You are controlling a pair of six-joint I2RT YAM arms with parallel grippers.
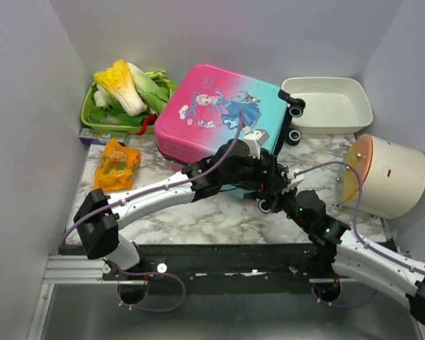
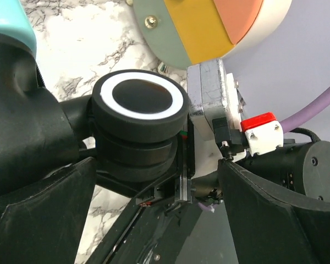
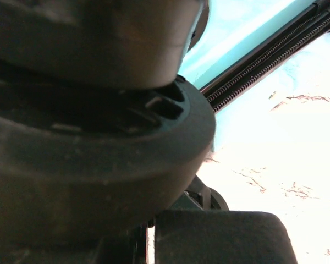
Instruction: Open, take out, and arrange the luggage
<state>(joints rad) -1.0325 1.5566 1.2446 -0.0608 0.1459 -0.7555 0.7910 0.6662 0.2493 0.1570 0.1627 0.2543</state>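
The left jaws stand released: the fingers (image 2: 38, 214) are spread wide, with a caster wheel (image 2: 140, 99) of the case (image 1: 212, 106) in the gap between them. The wheel sits close against the left-hand finger and clear of the other, so nothing is pinched. The right jaws crowd the same corner. The right wrist view is filled by a blurred black wheel with only a dark finger below it, but the jaws are clenched.

Both arms meet at the case's near right corner. I judge this is because the wheel gives a firm knob to hold while the zip (image 3: 264, 66) nearby is worked. That zip runs unbroken along the teal shell and looks done up, so the opening step seems not yet done and nothing has been taken out.

The case lies flat on the worktop (image 1: 198, 212), print upward, toward the back and roughly in the middle. Its pink end points to a green tray (image 1: 88, 117) of cabbage and its wheeled teal end to a white tray (image 1: 340, 126). Lying flat keeps the lid on top, ready to swing up.

An orange packet (image 1: 117, 164) lies off to the left, apart from the case. A white drum (image 1: 393, 177) lies on its side at the right, near the right arm, and could hinder a wide swing there.
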